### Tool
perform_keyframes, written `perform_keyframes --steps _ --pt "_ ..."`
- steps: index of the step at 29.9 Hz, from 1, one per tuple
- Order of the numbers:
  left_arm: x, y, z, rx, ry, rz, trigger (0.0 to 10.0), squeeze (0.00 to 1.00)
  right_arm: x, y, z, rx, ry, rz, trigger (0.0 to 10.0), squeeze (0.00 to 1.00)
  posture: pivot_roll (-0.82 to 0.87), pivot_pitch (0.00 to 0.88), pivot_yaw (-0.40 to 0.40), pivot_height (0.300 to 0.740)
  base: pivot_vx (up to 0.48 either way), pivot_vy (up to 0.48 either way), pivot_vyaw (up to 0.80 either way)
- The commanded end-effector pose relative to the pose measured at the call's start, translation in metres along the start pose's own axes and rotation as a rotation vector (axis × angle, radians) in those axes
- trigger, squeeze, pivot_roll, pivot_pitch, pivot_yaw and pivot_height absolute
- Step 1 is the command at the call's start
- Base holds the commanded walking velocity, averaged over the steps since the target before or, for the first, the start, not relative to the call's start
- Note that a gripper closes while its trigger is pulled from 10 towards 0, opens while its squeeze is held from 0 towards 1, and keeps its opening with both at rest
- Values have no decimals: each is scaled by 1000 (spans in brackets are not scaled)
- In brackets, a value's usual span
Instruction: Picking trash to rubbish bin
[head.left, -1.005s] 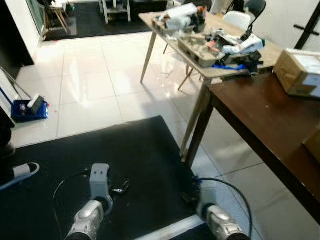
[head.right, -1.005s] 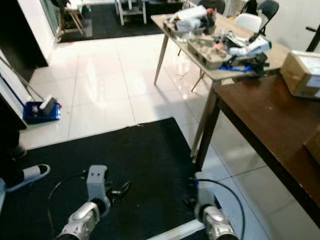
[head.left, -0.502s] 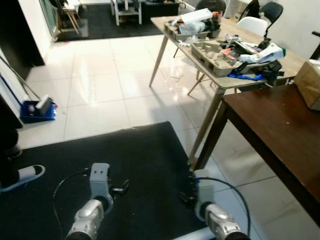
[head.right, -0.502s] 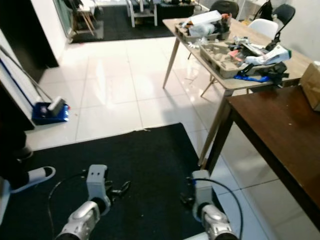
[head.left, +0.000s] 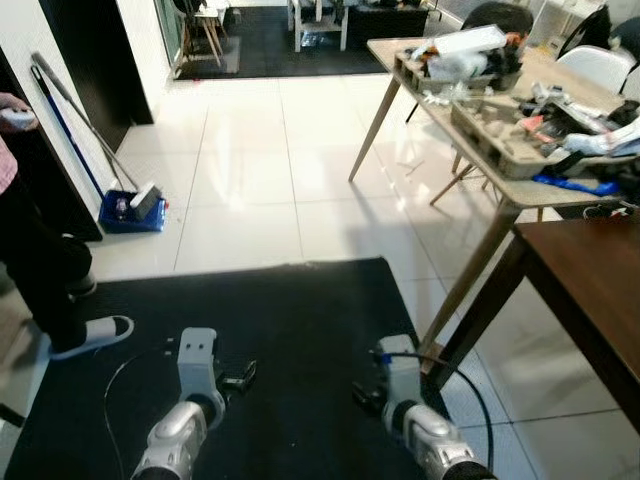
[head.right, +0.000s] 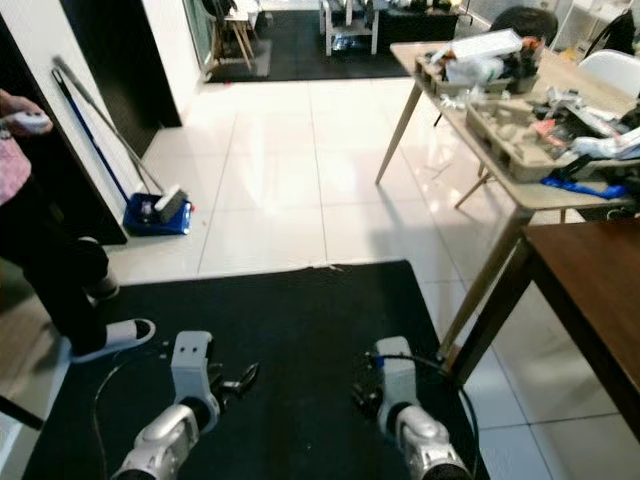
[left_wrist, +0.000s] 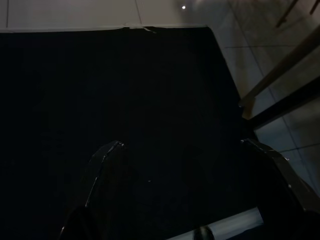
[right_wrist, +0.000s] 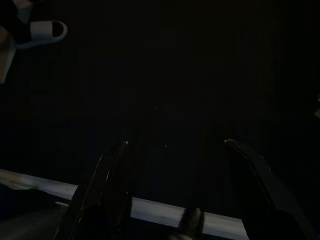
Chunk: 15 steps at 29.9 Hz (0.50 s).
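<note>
Nearest the camera, both silver arms hang low over a black mat (head.left: 290, 330). The left gripper (left_wrist: 185, 170) and the right gripper (right_wrist: 175, 165) each point down at the mat, and the wrist views, though dark, show each pair of jaws spread apart with nothing between them.

At the mat's left edge stands a person (head.left: 35, 250), one foot in a grey slipper (head.left: 92, 336) on the mat, a small white object in the raised hand (head.left: 15, 112).

At the right, the corner of a dark table (head.left: 590, 290) comes into view. Behind it, a light wooden table (head.left: 505, 190) on slanted legs carries a heap of clutter: egg trays (head.left: 495, 135), crumpled paper, blue straps. Some of this looks like the trash to be picked, though which piece is meant cannot be told.

Further off, across white floor tiles, a blue dustpan (head.left: 132, 208) and a long-handled broom (head.left: 80, 120) rest against the left wall. Chairs stand in the far room.

No rubbish bin can be made out. Judging from this, the task has barely begun: nothing is held, and finding trash, grasping it and reaching a bin all remain
</note>
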<state>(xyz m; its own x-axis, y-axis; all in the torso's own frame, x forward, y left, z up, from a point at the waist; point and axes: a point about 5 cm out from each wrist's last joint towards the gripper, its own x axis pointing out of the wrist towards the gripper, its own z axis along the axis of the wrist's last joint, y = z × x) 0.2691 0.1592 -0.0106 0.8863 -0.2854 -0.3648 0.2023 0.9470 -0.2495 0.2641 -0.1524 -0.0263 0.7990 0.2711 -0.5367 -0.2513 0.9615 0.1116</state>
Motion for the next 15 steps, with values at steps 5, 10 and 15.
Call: perform_keyframes --steps 5,10,15 --pt "-2 0 -5 -7 21 4 10000 0 -3 -5 -5 -5 21 -11 10000 0 -91 78 16 740 247 0 0" --pt "-1 -1 -5 -7 24 3 10000 0 -2 -5 -3 -7 20 -10 10000 0 -92 82 18 740 250 0 0" --pt "0 -1 -4 -3 26 -3 10000 0 -1 -4 -1 -8 13 -6 10000 0 -90 86 16 740 248 0 0"
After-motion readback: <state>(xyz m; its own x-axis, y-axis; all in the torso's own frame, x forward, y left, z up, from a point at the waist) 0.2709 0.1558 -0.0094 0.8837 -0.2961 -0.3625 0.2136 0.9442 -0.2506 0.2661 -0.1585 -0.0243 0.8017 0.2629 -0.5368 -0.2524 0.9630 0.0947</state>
